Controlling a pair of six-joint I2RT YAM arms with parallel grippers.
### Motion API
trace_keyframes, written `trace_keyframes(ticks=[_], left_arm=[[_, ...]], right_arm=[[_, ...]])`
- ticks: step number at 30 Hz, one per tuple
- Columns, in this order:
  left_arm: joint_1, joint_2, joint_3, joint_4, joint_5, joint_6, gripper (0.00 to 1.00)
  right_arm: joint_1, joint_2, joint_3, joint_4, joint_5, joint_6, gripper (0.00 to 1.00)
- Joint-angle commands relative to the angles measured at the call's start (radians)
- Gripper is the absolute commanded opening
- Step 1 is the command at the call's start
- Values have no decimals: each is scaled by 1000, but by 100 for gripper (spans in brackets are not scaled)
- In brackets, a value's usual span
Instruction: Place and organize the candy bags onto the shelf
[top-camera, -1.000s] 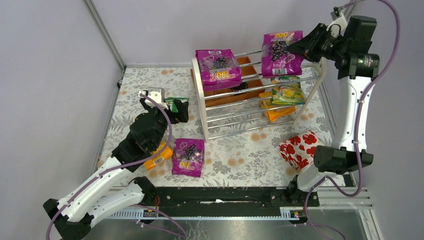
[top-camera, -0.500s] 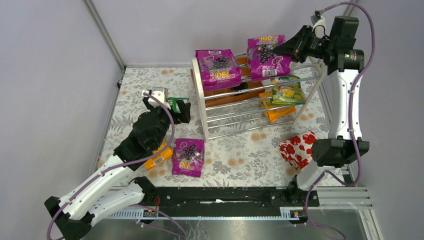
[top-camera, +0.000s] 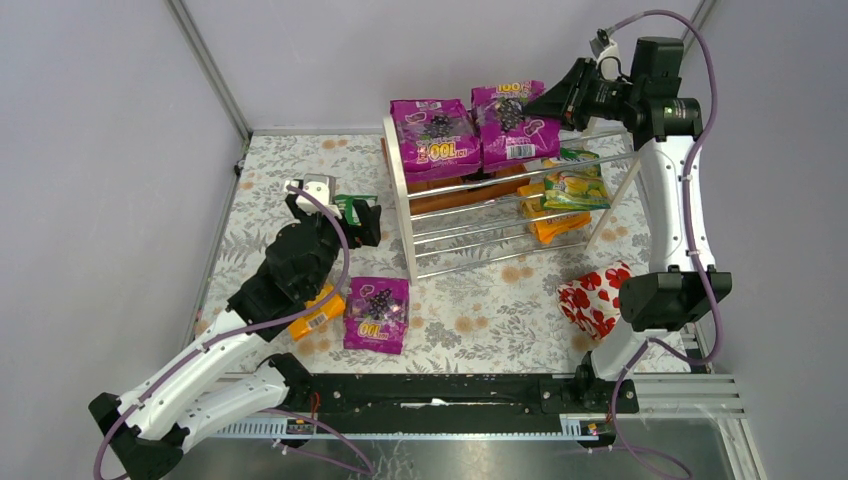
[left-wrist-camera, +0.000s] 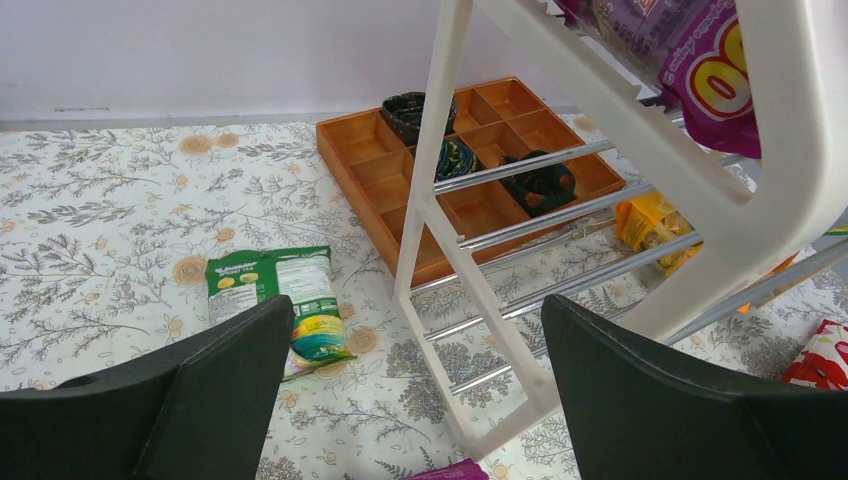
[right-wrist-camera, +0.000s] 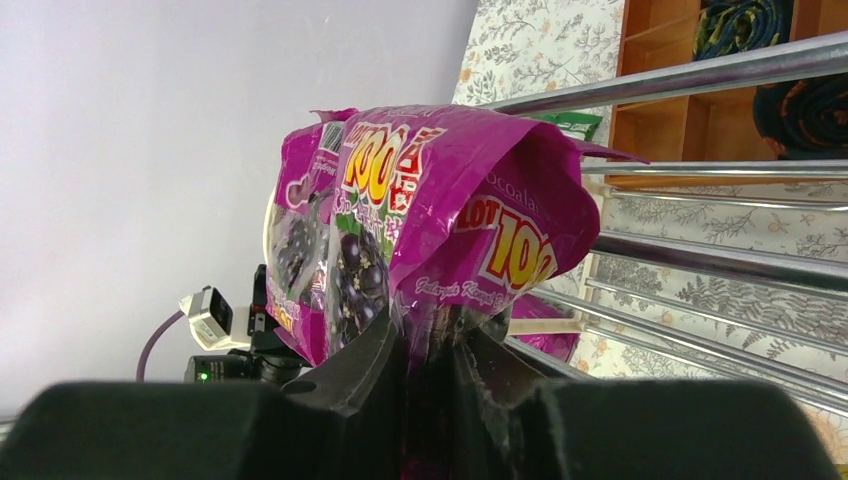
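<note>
- The step in hand looks like setting a magenta bag (top-camera: 512, 125) on the top tier of the shelf (top-camera: 398, 190).
- The right gripper (top-camera: 555, 100) is starting to let go of this bag's edge; the wrist view shows the film still between its fingers (right-wrist-camera: 350, 370).
- The bag lies over the top rods, just beside a second magenta bag (top-camera: 435, 135), the two touching or nearly so. I cannot tell whether its full weight is on the rods yet.
- Next, the right arm probably needs to settle the bag flat, finish letting go, and back straight out without dragging it or nudging its neighbour.
- The left gripper (top-camera: 358, 222) is spread wide and holds nothing, above the table left of the shelf.
- A green-white bag (left-wrist-camera: 275, 300) lies flat on the table ahead of it, likely its next pick.
- Also on the table: a third magenta bag (top-camera: 377, 313) and an orange bag (top-camera: 318, 312), partly under the left arm.
- A green-yellow bag (top-camera: 568, 185) sits on a lower tier at the right.
</note>
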Motion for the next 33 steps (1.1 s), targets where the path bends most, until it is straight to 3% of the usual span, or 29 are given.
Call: trace_keyframes(ticks=[1, 5, 10, 15, 17, 21, 25, 28, 33], left_arm=[[4, -16, 24, 29, -1, 0, 99], [5, -17, 23, 28, -7, 2, 99], [5, -12, 26, 27, -6, 2, 99], [4, -12, 26, 27, -10, 2, 99], [5, -14, 26, 26, -11, 2, 99], [4, -16, 27, 26, -10, 1, 99], [5, -20, 30, 24, -8, -4, 99], [5, -25, 30, 23, -8, -6, 99], [5, -26, 31, 22, -7, -7, 99]], right_arm=[[19, -3, 10, -2, -16, -49, 28], [19, 12, 74, -85, 46, -114, 45], [19, 44, 167, -170, 94, -195, 59], [18, 32, 244, -241, 261, -277, 83], [19, 19, 251, -260, 337, -299, 86], [19, -21, 226, -278, 459, -346, 90], [19, -65, 178, -243, 443, -355, 89], [21, -81, 137, -193, 367, -322, 74], [72, -102, 40, -96, 269, -260, 69]])
